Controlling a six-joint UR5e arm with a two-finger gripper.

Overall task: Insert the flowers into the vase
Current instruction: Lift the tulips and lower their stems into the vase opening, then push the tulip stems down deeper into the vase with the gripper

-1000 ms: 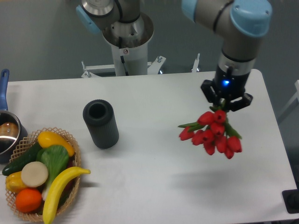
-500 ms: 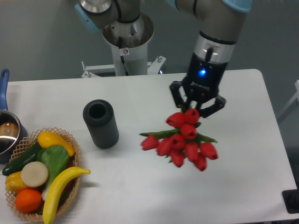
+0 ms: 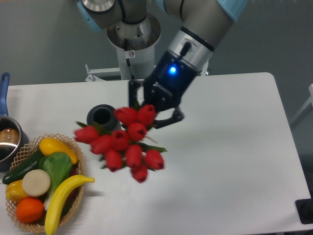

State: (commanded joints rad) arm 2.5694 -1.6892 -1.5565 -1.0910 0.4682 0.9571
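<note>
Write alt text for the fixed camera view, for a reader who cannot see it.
A robot arm's gripper holds a bunch of red tulips in front of a dark ribbed vase on a white table, the blooms partly hiding the vase. At the left edge sit a wicker basket of toy fruit and vegetables and a blue-handled pot.

Robotics lab. Arm pedestal (image 3: pixel 131 54) bolted behind a plain white counter (image 3: pixel 234 147), grey backdrop. Basket of fake produce (image 3: pixel 41 188) as props.
</note>
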